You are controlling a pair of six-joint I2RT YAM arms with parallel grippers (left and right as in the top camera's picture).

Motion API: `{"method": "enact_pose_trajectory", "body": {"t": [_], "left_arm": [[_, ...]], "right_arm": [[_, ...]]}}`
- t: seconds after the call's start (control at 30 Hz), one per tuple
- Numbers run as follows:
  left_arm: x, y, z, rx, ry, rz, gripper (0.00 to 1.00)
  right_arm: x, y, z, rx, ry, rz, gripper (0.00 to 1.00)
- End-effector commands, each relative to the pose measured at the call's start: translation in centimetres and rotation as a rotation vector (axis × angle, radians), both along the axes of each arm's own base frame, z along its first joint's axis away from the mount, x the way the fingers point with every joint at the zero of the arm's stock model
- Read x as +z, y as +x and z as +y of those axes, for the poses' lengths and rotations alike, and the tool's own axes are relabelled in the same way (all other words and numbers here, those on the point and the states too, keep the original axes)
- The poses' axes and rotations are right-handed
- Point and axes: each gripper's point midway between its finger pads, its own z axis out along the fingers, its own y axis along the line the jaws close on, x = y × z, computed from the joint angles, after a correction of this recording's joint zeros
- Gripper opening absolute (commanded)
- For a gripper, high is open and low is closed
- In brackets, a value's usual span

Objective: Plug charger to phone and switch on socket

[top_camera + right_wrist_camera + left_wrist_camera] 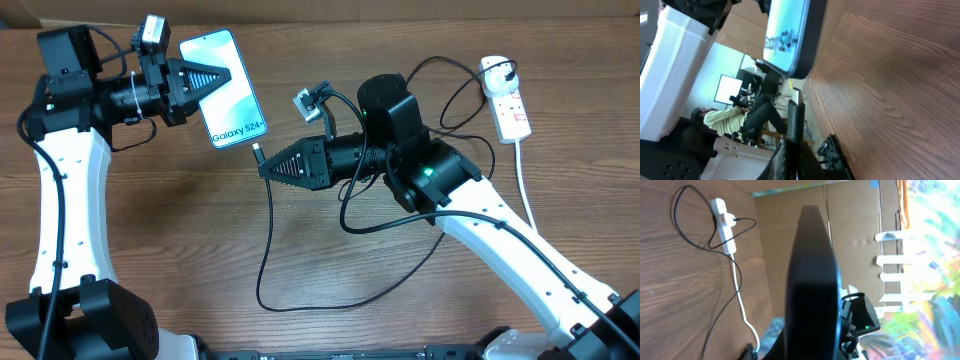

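Observation:
My left gripper (222, 80) is shut on the phone (228, 100) and holds it above the table at the upper left; its light blue screen reads "Galaxy S24". In the left wrist view the phone (810, 280) shows edge-on as a dark slab. My right gripper (268, 170) is shut on the charger's connector (257, 153), whose tip sits just below the phone's bottom edge, a small gap apart. In the right wrist view the connector (796, 112) points up at the phone (790, 35). The black cable (268, 250) loops over the table. The white socket (507, 95) lies at the far right.
A white plug sits in the socket's far end (497, 70), and the socket's thick white cord (525, 170) runs toward the front. The socket also shows in the left wrist view (725, 225). Cardboard walls stand behind the table.

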Motion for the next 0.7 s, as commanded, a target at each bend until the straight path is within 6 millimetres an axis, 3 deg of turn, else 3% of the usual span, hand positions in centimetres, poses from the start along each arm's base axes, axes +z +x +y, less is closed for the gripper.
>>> {"method": "enact_pose_trajectory", "body": {"t": [0.0, 0.3, 0.67], "left_arm": [[0.9, -0.4, 0.0, -0.017, -0.035, 0.03, 0.04], [0.6, -0.2, -0.1, -0.002, -0.019, 0.039, 0.04], [0.6, -0.2, -0.1, -0.001, -0.024, 0.057, 0.04]], "right_arm": [[1.9, -0.7, 0.0, 0.013, 0.035, -0.011, 0.04], [4.0, -0.9, 0.9, 0.011, 0.103, 0.013, 0.04], [3.0, -0.8, 1.1, -0.018, 0.066, 0.043, 0.04]]}}
